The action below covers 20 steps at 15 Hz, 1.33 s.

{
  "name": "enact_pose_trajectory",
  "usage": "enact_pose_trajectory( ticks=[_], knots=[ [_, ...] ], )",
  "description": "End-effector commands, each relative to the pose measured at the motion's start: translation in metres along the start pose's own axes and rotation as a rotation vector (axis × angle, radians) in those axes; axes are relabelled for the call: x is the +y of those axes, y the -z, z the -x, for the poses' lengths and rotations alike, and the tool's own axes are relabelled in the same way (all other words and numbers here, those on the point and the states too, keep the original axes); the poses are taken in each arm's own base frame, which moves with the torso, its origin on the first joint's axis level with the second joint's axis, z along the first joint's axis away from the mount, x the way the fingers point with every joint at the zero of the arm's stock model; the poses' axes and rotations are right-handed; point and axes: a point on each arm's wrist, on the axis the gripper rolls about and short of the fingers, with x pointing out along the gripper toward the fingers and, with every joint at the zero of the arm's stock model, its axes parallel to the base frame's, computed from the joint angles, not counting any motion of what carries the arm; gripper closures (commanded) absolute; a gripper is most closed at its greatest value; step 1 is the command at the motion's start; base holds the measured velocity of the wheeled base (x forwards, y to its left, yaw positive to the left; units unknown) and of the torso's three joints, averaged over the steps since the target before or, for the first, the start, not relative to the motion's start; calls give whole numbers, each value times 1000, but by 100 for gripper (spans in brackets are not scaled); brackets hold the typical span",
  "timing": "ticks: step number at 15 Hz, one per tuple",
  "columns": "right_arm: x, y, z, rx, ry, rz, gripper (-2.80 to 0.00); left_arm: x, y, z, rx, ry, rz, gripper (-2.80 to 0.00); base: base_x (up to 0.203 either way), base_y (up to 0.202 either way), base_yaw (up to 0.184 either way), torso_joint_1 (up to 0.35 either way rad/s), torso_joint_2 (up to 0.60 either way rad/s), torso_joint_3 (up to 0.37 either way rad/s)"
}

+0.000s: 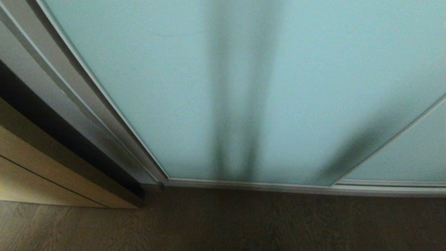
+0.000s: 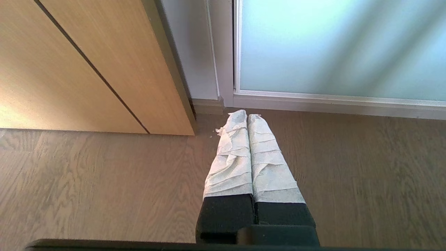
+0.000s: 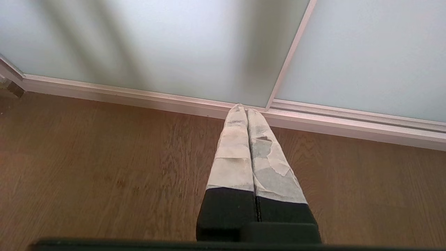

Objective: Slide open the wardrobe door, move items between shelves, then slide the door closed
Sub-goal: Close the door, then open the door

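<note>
Left gripper (image 2: 247,116): I see both taped fingers (image 2: 231,157) pressed together, nothing between them, hanging over the wood floor (image 2: 87,181). Past the tips is the corner where the tan wooden panel (image 2: 104,62) meets the silver frame (image 2: 224,52).

Right gripper (image 3: 243,108): fingers (image 3: 233,153) also closed flat on each other, empty. Just past the tips is the bottom rail (image 3: 139,97), where two glass panes overlap.

Sliding wardrobe door (image 1: 174,87) stands ahead of both grippers, frosted blue-green glass, closed against the frame. I can't see any shelves; only dark blurs show through the glass.
</note>
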Motion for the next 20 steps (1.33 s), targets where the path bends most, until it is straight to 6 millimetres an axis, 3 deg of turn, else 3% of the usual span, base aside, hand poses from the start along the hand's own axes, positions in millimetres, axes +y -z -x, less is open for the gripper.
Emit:
enact_pose_trajectory(
  ticks=[1,10,16,18,20],
  knots=[
    [0,0,0,4,-1,0,0,0,0,0,1,0,-1,0,0,0,0,0,0,0],
    [0,0,0,3,-1,0,0,0,-2,0,-14,-5,-6,0,0,0,0,0,0,0],
    [0,0,0,3,-1,0,0,3,-101,29,-338,-13,-50,0,0,0,0,0,0,0],
    [0,0,0,4,-1,0,0,5,-145,18,-386,-19,-46,0,0,0,0,0,0,0],
    [0,0,0,3,-1,0,0,7,-193,-10,-457,-50,-20,0,0,0,0,0,0,0]
  ],
)
